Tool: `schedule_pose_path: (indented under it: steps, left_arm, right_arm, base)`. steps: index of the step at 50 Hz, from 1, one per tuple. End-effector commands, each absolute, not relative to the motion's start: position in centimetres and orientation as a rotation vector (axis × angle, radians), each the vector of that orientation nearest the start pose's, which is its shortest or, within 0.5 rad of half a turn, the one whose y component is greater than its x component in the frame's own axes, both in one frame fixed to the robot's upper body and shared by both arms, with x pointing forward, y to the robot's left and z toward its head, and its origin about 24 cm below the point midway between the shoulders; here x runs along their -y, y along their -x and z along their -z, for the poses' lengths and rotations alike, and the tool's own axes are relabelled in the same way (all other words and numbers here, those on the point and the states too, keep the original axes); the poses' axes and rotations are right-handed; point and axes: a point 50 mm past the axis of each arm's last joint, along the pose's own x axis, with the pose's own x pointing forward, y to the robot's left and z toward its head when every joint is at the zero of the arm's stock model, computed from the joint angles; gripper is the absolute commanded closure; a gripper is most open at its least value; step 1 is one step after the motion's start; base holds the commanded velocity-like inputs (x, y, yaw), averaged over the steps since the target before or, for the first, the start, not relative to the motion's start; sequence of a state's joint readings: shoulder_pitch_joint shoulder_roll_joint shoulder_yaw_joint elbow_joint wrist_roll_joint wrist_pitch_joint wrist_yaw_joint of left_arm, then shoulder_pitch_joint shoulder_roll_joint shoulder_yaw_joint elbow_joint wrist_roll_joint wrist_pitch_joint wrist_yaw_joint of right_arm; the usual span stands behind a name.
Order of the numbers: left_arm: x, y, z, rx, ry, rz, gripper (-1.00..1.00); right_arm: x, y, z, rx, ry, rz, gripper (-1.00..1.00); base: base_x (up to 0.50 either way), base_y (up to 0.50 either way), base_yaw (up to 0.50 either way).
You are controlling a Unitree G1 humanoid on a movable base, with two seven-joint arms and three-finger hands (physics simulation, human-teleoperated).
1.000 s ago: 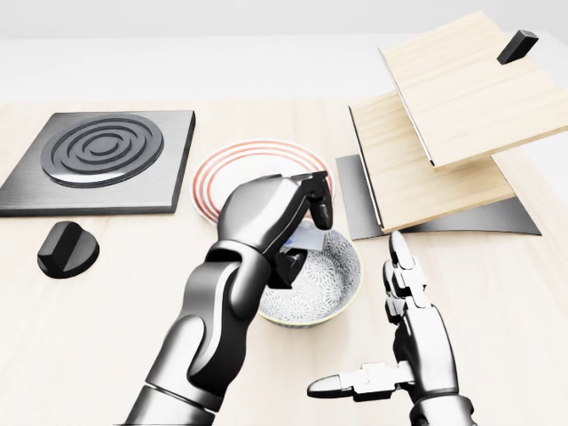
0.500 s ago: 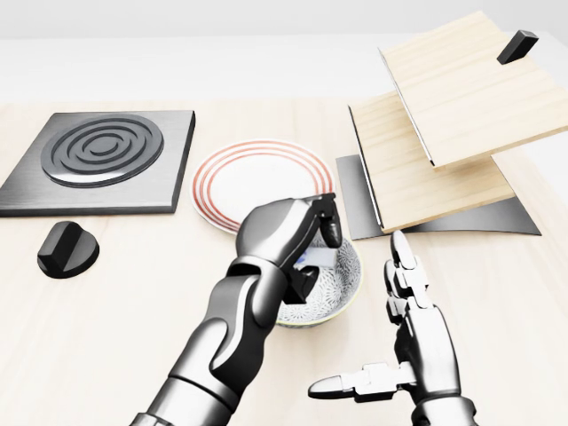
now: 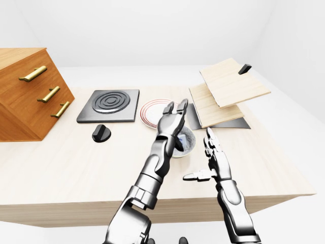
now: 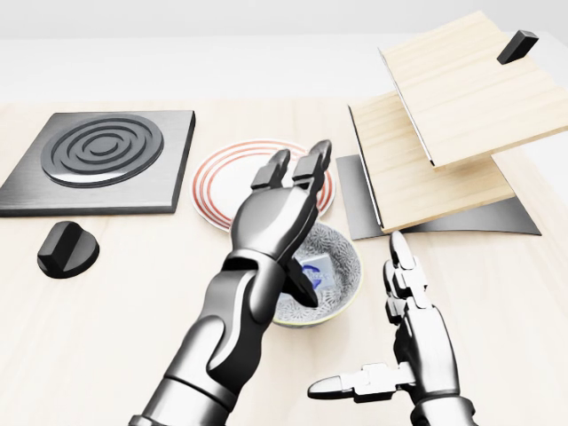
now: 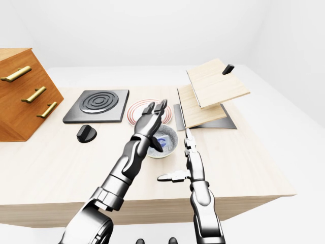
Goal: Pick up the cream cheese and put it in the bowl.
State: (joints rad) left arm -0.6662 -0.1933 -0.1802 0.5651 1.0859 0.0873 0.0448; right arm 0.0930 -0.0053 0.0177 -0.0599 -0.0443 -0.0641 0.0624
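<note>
The cream cheese, a small white and blue packet, lies inside the patterned bowl at the middle of the head view. My left hand is open, its fingers spread just above the bowl's left side, and it hides part of the bowl. My right hand is open and empty at the bottom right, just right of and below the bowl, thumb pointing left.
A red-ringed plate lies just above the bowl. A black burner plate and a black knob lie at the left. Stacked wooden boards on a dark sheet lie at the right. A wooden drawer cabinet stands far left.
My left hand has opened and its fingers have lifted; the cream cheese it held has dropped into the bowl. My right hand has not moved.
</note>
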Motion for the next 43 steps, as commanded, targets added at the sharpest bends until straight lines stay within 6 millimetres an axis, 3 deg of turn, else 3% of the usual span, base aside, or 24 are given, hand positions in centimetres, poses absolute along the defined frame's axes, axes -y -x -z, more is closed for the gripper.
schedule_pose_path:
  steps: [1, 9, 14, 20, 23, 27, 33, 38, 43]
  left_arm:
    - [-0.6, -33.6, -14.1, 0.355, -1.037, 0.259, -1.00]
    - [-0.7, -31.4, -17.3, 0.467, -1.082, 0.237, -1.00]
    - [-1.7, -30.8, -17.8, 0.474, -1.065, 0.211, -1.00]
    - [-3.1, -30.0, -17.7, 0.473, -0.955, 0.191, -1.00]
    - [-3.7, -28.5, -18.6, 0.516, -0.783, 0.216, -1.00]
    - [-4.9, -26.1, -20.8, 0.638, -0.569, 0.208, -1.00]
    - [-6.2, -23.1, -22.3, 0.750, -0.499, 0.206, -1.00]
    - [-7.9, -21.6, -23.0, 0.808, -0.374, 0.164, -1.00]
    - [-8.6, -21.0, -22.3, 0.793, -0.354, 0.167, -1.00]
  right_arm:
    - [14.7, -23.7, -4.0, 0.025, 0.040, -0.065, -1.00]
    - [14.5, -23.8, -3.8, 0.021, 0.042, -0.068, -1.00]
    - [14.6, -23.7, -3.8, 0.021, 0.042, -0.068, -1.00]
    - [14.6, -23.7, -3.9, 0.023, 0.044, -0.066, -1.00]
    - [14.5, -23.6, -4.1, 0.026, 0.046, -0.066, -1.00]
    - [13.6, -23.6, -6.3, 0.061, 0.053, -0.072, -1.00]
    - [13.4, -24.2, -9.2, 0.170, 0.089, -0.058, -1.00]
    - [12.5, -24.6, -12.5, 0.312, 0.112, -0.068, -1.00]
    - [12.0, -24.4, -15.0, 0.424, 0.124, -0.074, -1.00]
  base:
    - [0.00, 0.00, 0.00]
    - [0.00, 0.00, 0.00]
    - [0.00, 0.00, 0.00]
    - [0.00, 0.00, 0.00]
    - [0.00, 0.00, 0.00]
    - [0.00, 0.00, 0.00]
    - [0.00, 0.00, 0.00]
    - [0.00, 0.00, 0.00]
    - [0.00, 0.00, 0.00]
